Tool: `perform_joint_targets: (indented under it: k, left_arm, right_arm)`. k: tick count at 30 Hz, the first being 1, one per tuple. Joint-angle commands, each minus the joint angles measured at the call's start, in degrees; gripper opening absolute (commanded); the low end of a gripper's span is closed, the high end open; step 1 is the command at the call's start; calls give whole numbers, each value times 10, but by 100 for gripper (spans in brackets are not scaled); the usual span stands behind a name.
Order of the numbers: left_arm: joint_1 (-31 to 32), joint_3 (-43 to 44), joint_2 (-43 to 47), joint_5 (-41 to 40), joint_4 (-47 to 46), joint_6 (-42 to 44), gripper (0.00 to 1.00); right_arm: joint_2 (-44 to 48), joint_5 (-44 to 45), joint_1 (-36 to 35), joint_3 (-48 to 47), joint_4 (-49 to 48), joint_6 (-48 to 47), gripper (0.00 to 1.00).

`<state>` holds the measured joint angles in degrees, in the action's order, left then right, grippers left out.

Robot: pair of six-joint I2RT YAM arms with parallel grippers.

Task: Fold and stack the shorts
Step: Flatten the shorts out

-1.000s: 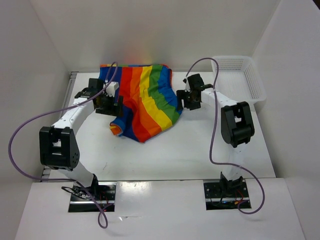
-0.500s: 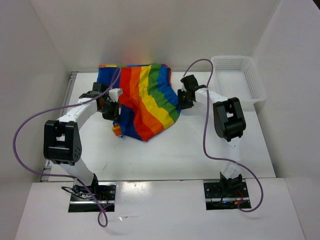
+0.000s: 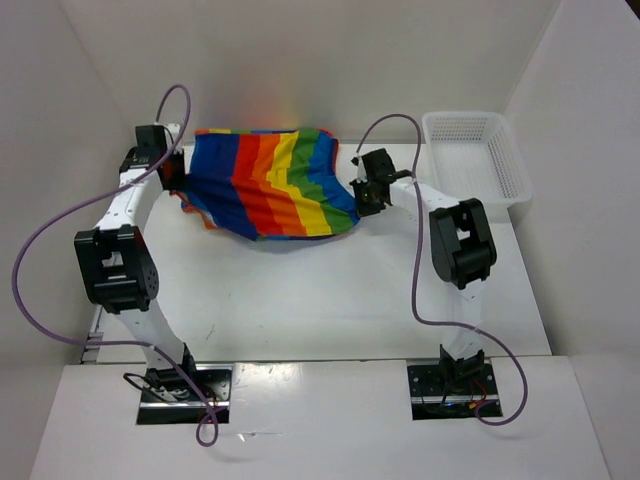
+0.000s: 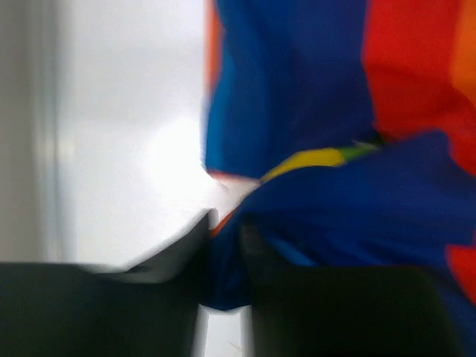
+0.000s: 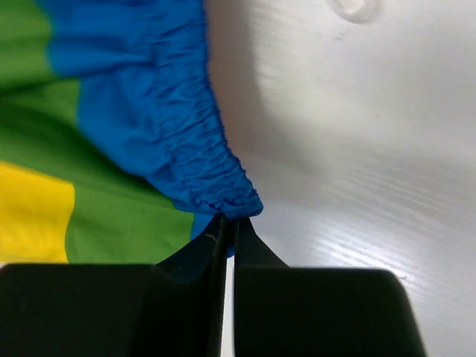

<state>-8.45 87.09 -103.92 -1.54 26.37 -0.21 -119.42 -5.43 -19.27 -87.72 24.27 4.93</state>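
While each claw is clamped on cloth (left gripper (image 4: 223, 230) on a blue fold, right gripper (image 5: 229, 222) on a gathered blue corner), the soft rainbow-striped cloth shorts (image 3: 270, 185) sag spread between them over the far half of the white table (image 3: 330, 290). Light, limp; likely best held at hems. White plastic mesh basket (image 3: 465, 116) beyond, right.

So the white worktop (image 3: 330, 290) had the rainbow-striped shorts (image 3: 270, 185) stretched out across its far side, blue at both ends. A white plastic mesh basket (image 3: 475, 150) sat in the far right corner, apart from them.
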Motion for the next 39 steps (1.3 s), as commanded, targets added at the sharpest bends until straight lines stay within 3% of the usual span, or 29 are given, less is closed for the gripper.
perform_joint_targets:
  k: [1, 2, 6, 10, 13, 17, 23, 24, 27, 30, 35, 39]
  left_arm:
    - [11, 58, -27, -87, -71, 2, 53]
    - [17, 69, -34, -87, -71, 2, 75]
    - [53, 84, -9, -84, -45, 2, 92]
    - [135, 36, 83, -64, 24, 2, 89]
    - [231, -80, 166, -58, 73, 2, 84]
    - [317, -222, 225, -79, 72, 2, 85]
    - [342, -316, 244, -151, 23, 2, 93]
    - [347, -328, 244, -156, -6, 2, 99]
    - [353, -385, 239, -209, -108, 2, 99]
    - [353, -388, 218, -239, -180, 2, 99]
    - [284, -383, 181, -307, -323, 2, 99]
    - [228, -335, 171, -296, -306, 2, 88]
  right_arm:
    - [76, -71, -16, 3, 23, -48, 0]
    - [81, -84, -16, -3, 28, -54, 0]
    - [96, -152, -38, -25, 44, -42, 0]
    - [88, -183, -45, -56, 39, 2, 0]
    - [73, -199, -45, -96, 31, 47, 0]
    - [52, -205, -45, -165, 13, 115, 0]
    - [46, -217, -45, -193, 8, 151, 0]
    - [52, -217, -45, -193, 8, 151, 0]
    - [57, -217, -45, -193, 8, 156, 0]
    - [64, -223, -45, -188, 8, 162, 0]
    - [83, -228, -45, -183, 8, 162, 0]
    - [95, -216, -45, -170, 8, 147, 0]
